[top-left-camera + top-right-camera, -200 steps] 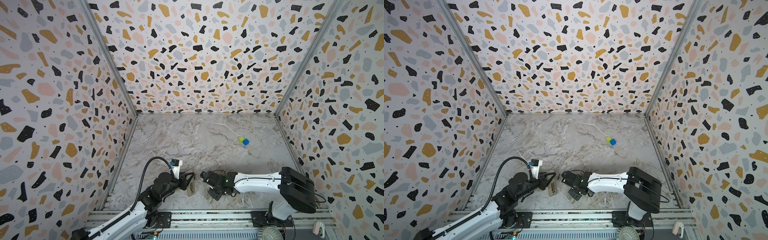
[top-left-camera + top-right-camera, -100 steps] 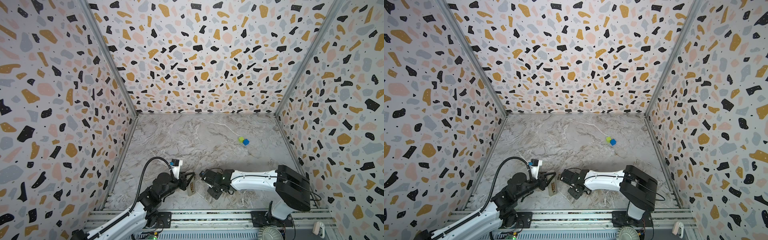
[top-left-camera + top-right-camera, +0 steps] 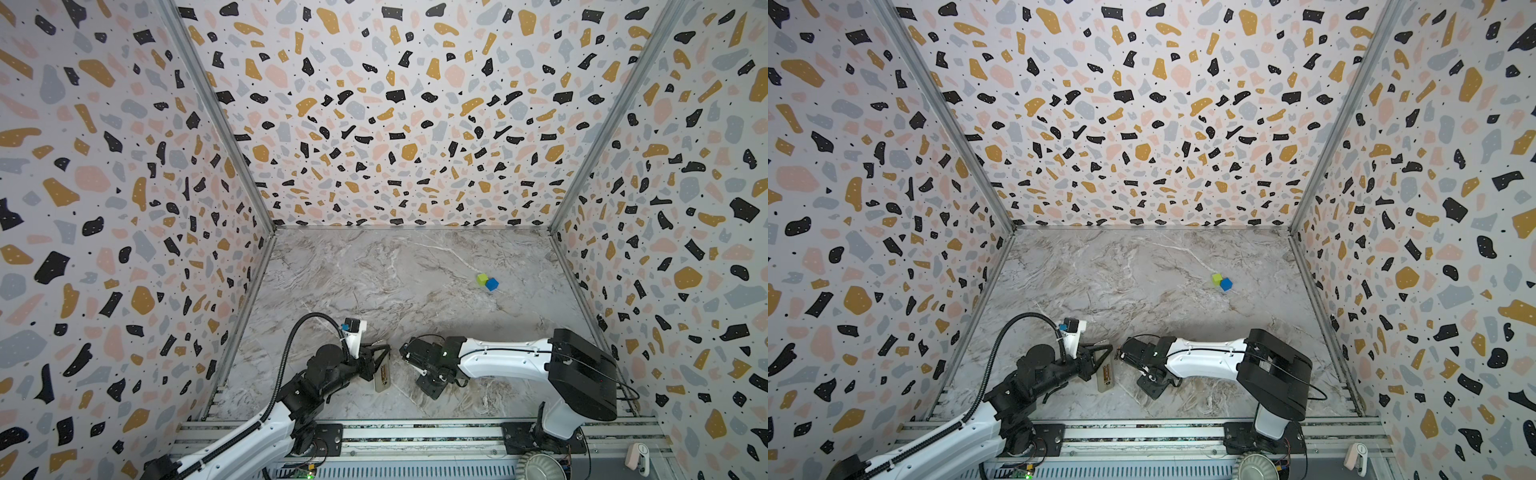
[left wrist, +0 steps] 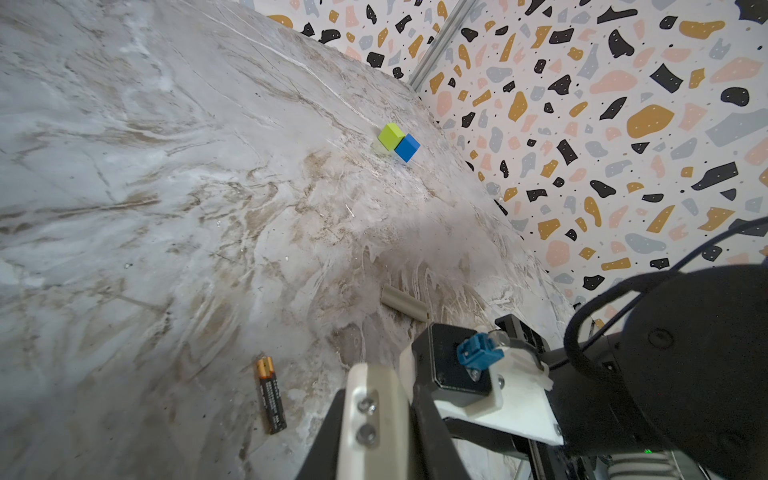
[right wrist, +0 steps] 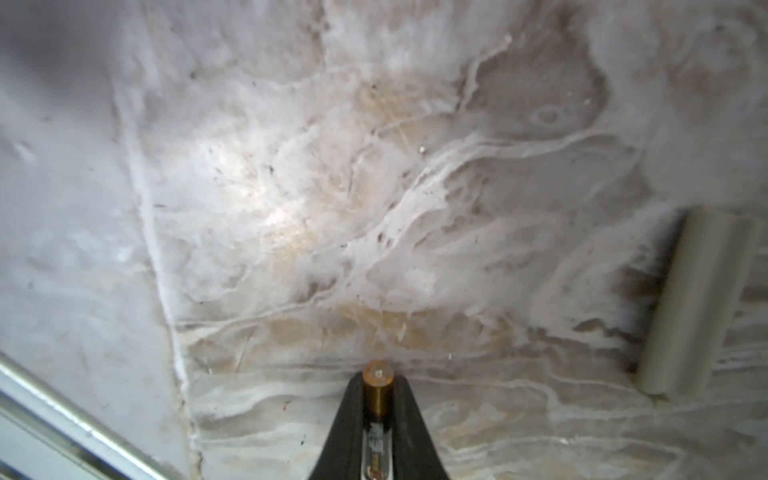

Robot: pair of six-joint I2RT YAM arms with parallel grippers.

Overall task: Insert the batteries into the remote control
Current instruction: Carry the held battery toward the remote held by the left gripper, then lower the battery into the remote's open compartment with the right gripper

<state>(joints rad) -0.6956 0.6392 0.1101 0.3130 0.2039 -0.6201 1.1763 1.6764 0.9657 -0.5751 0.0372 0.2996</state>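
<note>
My left gripper [image 3: 380, 359] [image 3: 1102, 357] is shut on the beige remote control [image 3: 382, 376] [image 3: 1105, 376] near the front of the table. The remote's open back faces up, with something orange in it. In the left wrist view the remote's beige edge [image 4: 372, 376] sits clamped between the black fingers of that gripper [image 4: 378, 415]. One of the batteries [image 4: 271, 395] lies loose on the table beside it. My right gripper [image 3: 432, 388] [image 3: 1152, 388] [image 5: 377, 386] points down at the table, just right of the remote. It is shut on the other battery [image 5: 377, 395], copper end sticking out.
A small grey-beige cover piece [image 4: 404, 303] [image 5: 702, 299] lies on the marble table near the right gripper. A green cube [image 3: 482, 279] and a blue cube [image 3: 492, 284] touch each other further back on the right. Patterned walls enclose three sides, and a metal rail [image 3: 415, 432] runs along the front.
The right arm has shifted slightly to the left, keeping its gripper low beside the remote. The left arm and the remote have stayed where they were.
</note>
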